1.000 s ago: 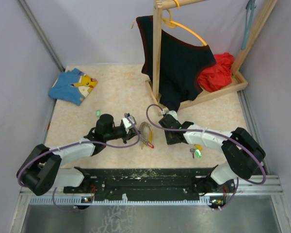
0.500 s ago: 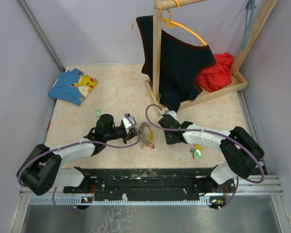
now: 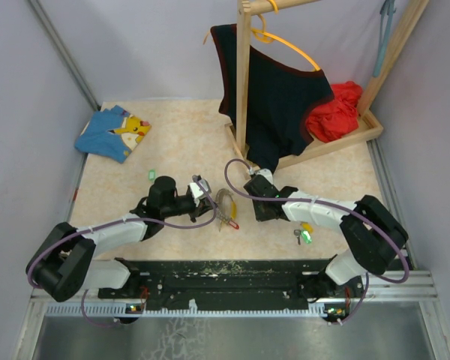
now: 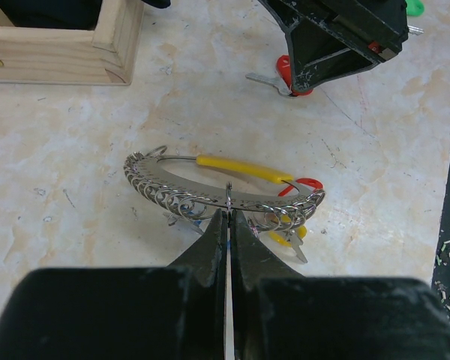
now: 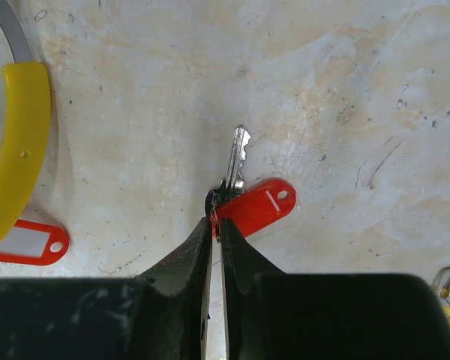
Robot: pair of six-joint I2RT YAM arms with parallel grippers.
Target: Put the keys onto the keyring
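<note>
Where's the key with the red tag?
In the right wrist view, the red-tagged key is pinched by the right gripper, just right of the keyring.

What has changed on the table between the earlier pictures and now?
Only the right gripper moved. With its fingers shut on the red-tagged key, it crept slightly left, toward the keyring. Nothing was visibly taken hold of or let go. The left gripper stays shut on the keyring. The keyring and the green-tagged key lie as before.
</note>
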